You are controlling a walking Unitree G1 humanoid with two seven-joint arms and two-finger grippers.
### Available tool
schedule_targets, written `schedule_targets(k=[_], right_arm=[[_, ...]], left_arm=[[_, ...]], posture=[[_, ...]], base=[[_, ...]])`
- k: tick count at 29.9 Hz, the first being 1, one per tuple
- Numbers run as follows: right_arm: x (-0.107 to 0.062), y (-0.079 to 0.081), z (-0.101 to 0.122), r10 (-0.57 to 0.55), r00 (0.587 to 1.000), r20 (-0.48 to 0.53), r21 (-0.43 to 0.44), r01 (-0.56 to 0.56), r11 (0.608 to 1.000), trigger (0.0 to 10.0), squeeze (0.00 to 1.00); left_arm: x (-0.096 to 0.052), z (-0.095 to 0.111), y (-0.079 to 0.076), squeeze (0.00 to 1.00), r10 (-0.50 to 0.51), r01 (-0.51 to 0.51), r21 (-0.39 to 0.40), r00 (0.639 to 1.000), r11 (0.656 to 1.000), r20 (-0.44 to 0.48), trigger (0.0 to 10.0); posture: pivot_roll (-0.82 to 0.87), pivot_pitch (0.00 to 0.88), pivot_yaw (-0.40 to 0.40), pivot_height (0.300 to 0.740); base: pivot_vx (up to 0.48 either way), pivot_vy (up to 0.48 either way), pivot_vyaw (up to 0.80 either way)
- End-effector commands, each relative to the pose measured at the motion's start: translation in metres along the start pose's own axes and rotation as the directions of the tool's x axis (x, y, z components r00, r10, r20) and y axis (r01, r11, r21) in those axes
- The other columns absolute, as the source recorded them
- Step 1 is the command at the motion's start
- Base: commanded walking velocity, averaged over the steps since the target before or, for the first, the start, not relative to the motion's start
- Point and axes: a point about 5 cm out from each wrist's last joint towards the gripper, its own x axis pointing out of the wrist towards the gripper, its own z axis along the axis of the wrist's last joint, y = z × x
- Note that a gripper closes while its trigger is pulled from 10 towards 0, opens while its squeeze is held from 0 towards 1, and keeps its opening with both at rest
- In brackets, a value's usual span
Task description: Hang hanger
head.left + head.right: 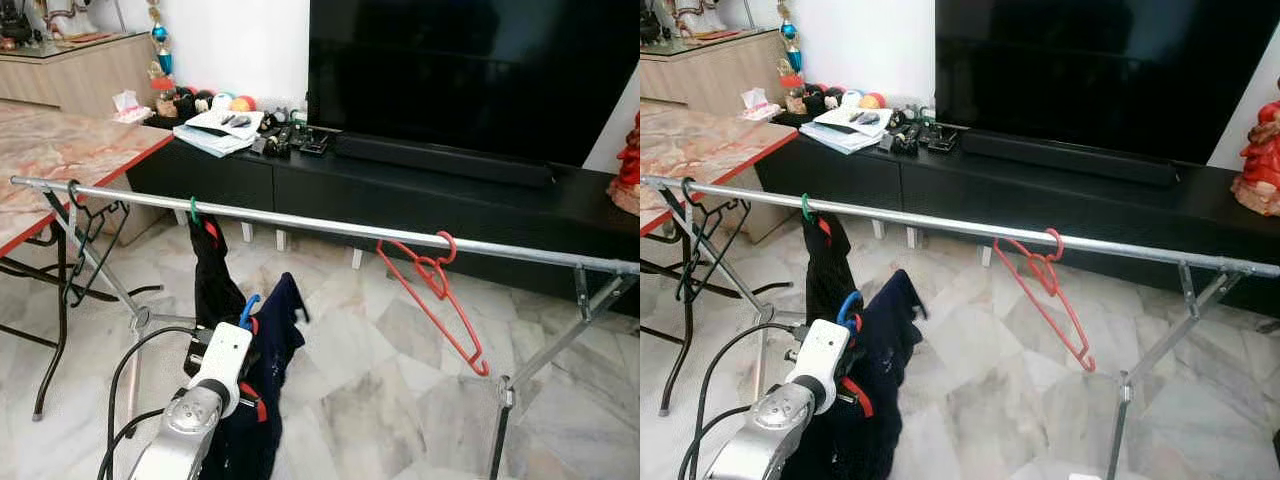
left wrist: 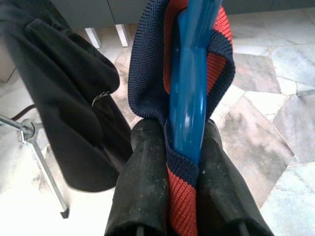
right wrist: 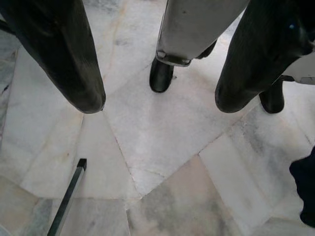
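The left claw [image 2: 184, 162] was clenched on the blue hanger [image 2: 189, 83] at its neck; the draped navy garment [image 1: 262, 370] looked soft and floppy. The right claw [image 3: 157, 103] hung released.

Blue hanger [image 2: 189, 88]: hook cut off by the frame edge; shoulders hidden inside the navy garment [image 1: 262, 400].
Left gripper [image 2: 189, 162]: fingertips buried in fabric.
Drying rack rail [image 1: 330, 228]: right end cut off.
Items on the TV console [image 1: 290, 138]: too small to identify, possibly remotes.
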Motion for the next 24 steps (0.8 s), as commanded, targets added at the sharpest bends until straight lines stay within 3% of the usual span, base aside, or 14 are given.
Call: schedule_targets(k=[1, 24], right_arm=[[-0.0002, -0.0024, -0.0002, -0.007, 1.0, -0.003, 0.009, 0.007, 1.0, 10.0, 0.0], [-0.0002, -0.0029, -0.0004, -0.006, 1.0, -0.011, -0.003, 0.006, 1.0, 10.0, 0.0]], left_arm=[[0.0, 0.0068, -0.0013, 0.0, -0.008, 0.008, 0.003, 0.999, 1.0, 0.037, 10.0], [0.0002, 0.0072, -0.0032, 0.0, -0.014, 0.013, 0.005, 0.999, 1.0, 0.037, 10.0]], posture=[[0.1, 0.0, -0.027, 0.74], [0.11, 0.0, -0.035, 0.74]], base=[[0.356, 0.0, 0.0], [0.368, 0.0, 0.0]])
